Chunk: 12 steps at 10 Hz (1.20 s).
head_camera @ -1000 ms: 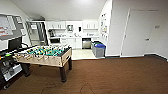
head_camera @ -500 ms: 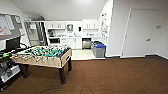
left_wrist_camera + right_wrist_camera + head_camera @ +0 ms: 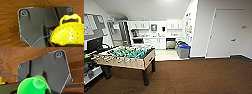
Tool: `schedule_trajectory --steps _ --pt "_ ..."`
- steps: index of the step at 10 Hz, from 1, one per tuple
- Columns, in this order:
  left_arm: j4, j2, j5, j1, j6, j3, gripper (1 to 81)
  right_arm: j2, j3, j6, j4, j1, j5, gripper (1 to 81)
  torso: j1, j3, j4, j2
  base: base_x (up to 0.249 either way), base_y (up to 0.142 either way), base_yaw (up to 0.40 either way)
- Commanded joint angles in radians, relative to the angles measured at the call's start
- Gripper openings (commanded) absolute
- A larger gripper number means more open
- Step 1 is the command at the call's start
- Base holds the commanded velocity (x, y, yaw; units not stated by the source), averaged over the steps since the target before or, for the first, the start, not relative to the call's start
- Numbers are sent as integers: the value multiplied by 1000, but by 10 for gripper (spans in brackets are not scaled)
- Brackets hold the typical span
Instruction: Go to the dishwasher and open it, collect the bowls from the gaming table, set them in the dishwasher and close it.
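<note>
We face a room with a brown floor [image 3: 196, 77] that runs to a pale-tiled kitchen at the far end. A white door [image 3: 227, 32] stands shut in the wall on the right. On the left stands a table-football table [image 3: 126, 56] with a green field and rods. In the kitchen, white cabinets [image 3: 156, 42] line the back wall, and the steel-fronted dishwasher [image 3: 170, 44] sits under the counter, seemingly closed, though it is small and blurred. A grey bin with a blue lid [image 3: 183, 50] stands near it. At the left wrist we see a yellow perforated bowl [image 3: 68, 35] with a loop handle; at the right wrist, a bright green bowl [image 3: 33, 86]. We cannot tell how either gripper's fingers stand.
</note>
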Motion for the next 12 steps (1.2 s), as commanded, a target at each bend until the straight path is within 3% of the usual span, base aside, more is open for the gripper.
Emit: schedule_trajectory --steps 1,12 --pt "1 -3 54 -54 5 4 10 -13 -5 -3 -6 45 -24 10 0 0 0 0 116 0 0" --pt "1 -2 54 -54 5 10 10 -11 0 -3 -7 48 -24 10 1 0 0 0 125 0 0"
